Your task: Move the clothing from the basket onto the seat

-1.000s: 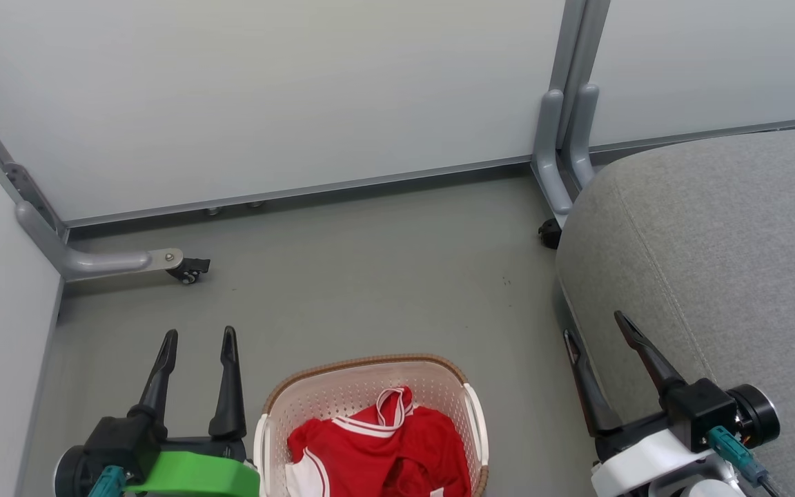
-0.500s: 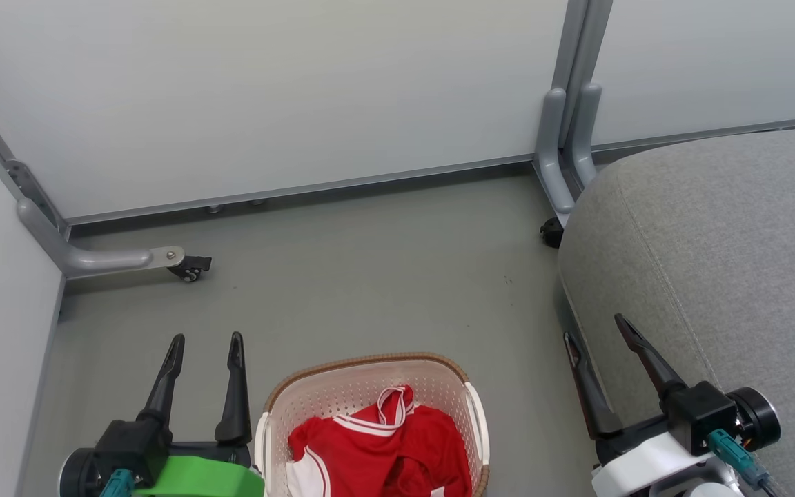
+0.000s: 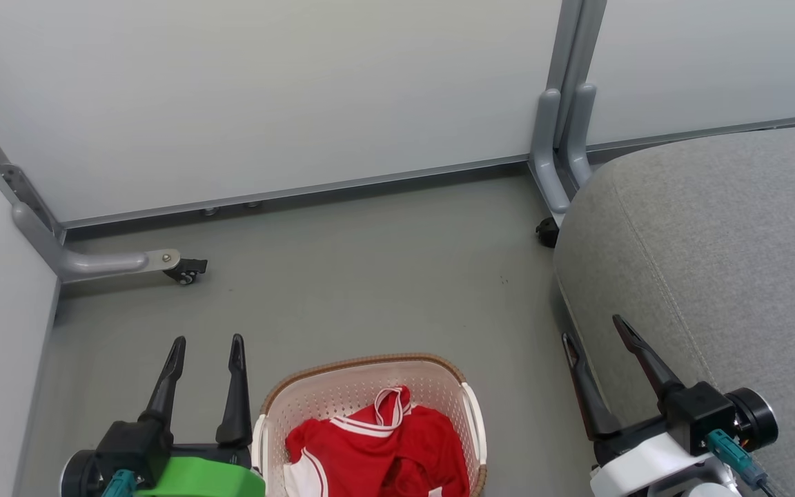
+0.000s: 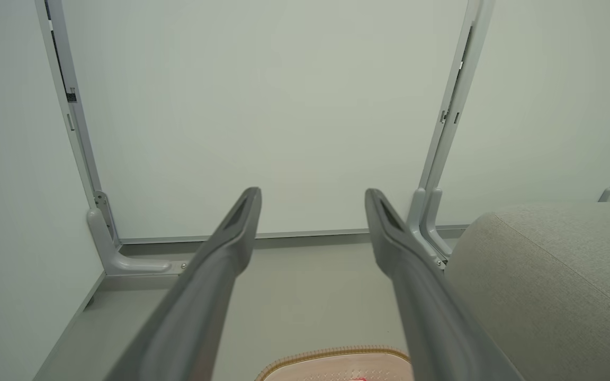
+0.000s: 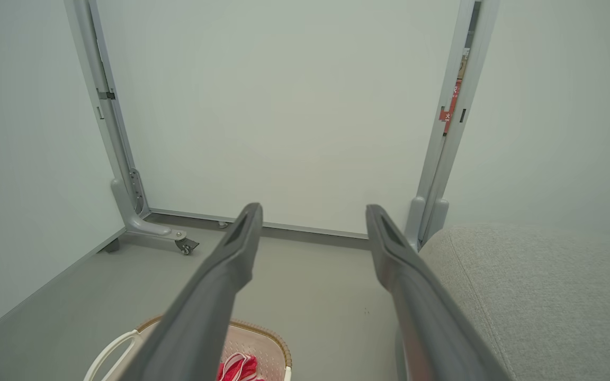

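Note:
The red clothing with white trim lies bunched inside the cream basket, which stands on the floor at the bottom centre of the head view. A corner of the basket and a bit of the clothing show low in the right wrist view; the basket's rim also shows in the left wrist view. The grey seat fills the right side. My left gripper is open just left of the basket. My right gripper is open, over the seat's near edge. Neither holds anything.
White partition panels on grey metal feet close the space behind and on the left. One foot with a black caster sticks out onto the grey floor; another caster sits by the seat's far corner.
The head view has drifted slightly. My left gripper has edged a little to the right toward the basket. The right gripper and the clothing have stayed put.

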